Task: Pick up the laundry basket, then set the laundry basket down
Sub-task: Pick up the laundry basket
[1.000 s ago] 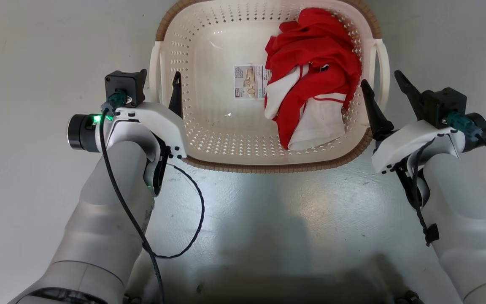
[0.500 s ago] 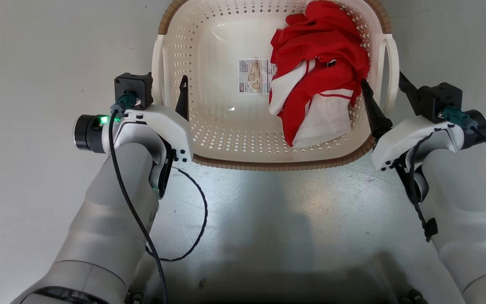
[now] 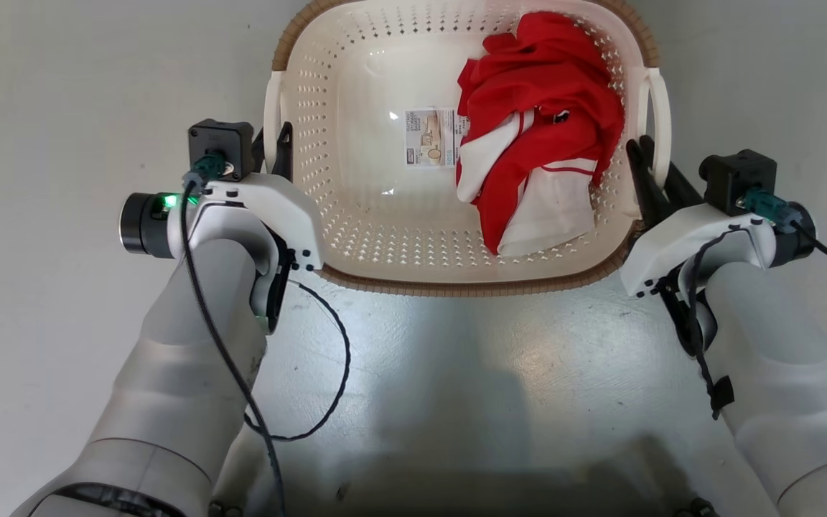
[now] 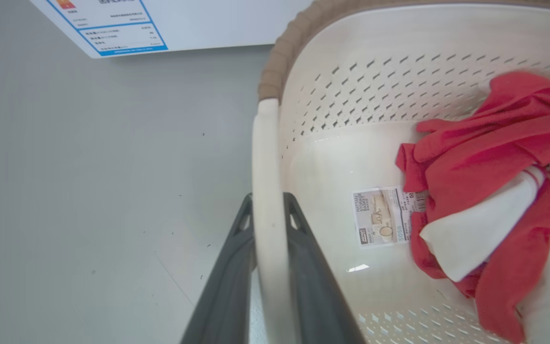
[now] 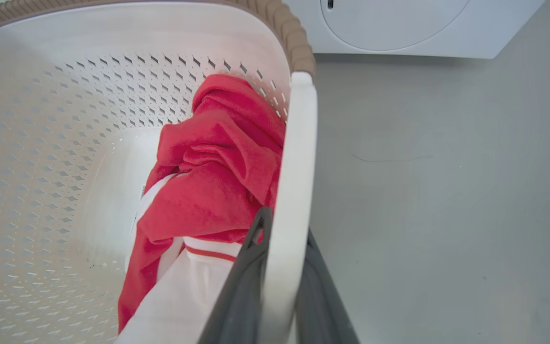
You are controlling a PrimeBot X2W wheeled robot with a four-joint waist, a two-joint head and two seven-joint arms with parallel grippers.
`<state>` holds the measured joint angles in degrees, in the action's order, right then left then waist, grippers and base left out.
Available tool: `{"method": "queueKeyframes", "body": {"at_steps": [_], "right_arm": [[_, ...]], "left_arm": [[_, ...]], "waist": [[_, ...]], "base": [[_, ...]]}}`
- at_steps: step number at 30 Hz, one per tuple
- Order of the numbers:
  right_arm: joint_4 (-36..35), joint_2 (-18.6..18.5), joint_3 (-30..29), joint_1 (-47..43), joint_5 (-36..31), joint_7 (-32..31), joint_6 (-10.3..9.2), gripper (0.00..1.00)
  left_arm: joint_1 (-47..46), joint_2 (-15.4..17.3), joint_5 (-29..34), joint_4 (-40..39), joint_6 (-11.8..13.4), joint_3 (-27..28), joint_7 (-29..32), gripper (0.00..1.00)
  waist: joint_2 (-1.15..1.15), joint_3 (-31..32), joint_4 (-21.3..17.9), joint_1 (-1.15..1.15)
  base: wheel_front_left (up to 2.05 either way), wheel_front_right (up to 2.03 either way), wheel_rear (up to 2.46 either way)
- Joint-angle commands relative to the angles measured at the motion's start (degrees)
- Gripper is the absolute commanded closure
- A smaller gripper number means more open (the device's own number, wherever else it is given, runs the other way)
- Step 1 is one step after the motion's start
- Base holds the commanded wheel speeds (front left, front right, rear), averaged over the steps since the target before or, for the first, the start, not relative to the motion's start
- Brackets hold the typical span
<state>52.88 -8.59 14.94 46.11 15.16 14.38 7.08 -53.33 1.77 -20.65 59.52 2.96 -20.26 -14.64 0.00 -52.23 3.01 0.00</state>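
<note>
Gripping it from both sides, you have the laundry basket [image 3: 356, 237] spanning the gap between your two grippers, with the grey floor [image 3: 62, 108] beneath it. Your left gripper [image 3: 273, 142] is clamped on the left white handle [image 4: 266, 143], with one dark finger against the bar's outer face and the other against its inner face. Your right gripper [image 3: 645, 154] is closed the same way on the right white handle [image 5: 296, 143]. A red and white garment [image 3: 535, 122] lies bunched inside, just beside the right gripper's inner finger. The paper label [image 3: 431, 138] sits on the basket's bottom between the grippers. Beyond the right fingertips stands a white appliance [image 5: 399, 24]. The basket is still on the floor.
</note>
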Motion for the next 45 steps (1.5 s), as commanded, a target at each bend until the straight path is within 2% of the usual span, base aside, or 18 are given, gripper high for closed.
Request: {"method": "queueKeyframes", "body": {"at_steps": [1,11,19,28,39,45], "right_arm": [[-0.1,1.3,2.0,-2.2,0.5,0.6,0.41,1.0],[3.6,1.5,6.7,-2.9,4.8,0.6,0.41,1.0],[7.2,2.3,11.2,-5.3,9.2,0.6,0.41,1.0],[12.0,3.1,18.3,-8.2,16.1,-2.3,0.41,1.0],[12.5,2.2,26.0,-13.0,24.0,-9.0,0.41,1.0],[12.0,2.7,29.7,-15.2,27.4,-12.9,0.41,1.0]], "left_arm": [[1.4,1.1,0.6,-0.5,0.1,0.8,-0.4,1.0],[3.0,1.1,0.8,1.6,-0.7,0.3,-0.4,1.0],[6.6,1.1,-0.4,4.1,-1.7,-0.7,-0.4,1.0],[11.2,1.1,-3.4,10.3,-4.5,-2.1,-0.2,1.0],[19.5,1.1,-6.4,13.6,-7.1,-3.7,3.2,1.0],[23.1,1.1,-7.6,14.0,-8.4,-4.8,6.2,1.0]], "waist": [[0.0,0.8,-0.2,0.0],[0.0,4.5,-1.1,0.0],[0.0,11.2,-2.4,0.0],[0.0,23.1,-4.4,0.0],[0.0,40.9,-7.4,0.0],[0.0,48.3,-8.8,0.0]], "base": [[0.0,0.0,0.0],[0.0,0.0,0.0],[0.0,0.0,0.0],[0.0,0.0,0.0],[0.0,0.0,0.0],[0.0,0.0,0.0]]}}
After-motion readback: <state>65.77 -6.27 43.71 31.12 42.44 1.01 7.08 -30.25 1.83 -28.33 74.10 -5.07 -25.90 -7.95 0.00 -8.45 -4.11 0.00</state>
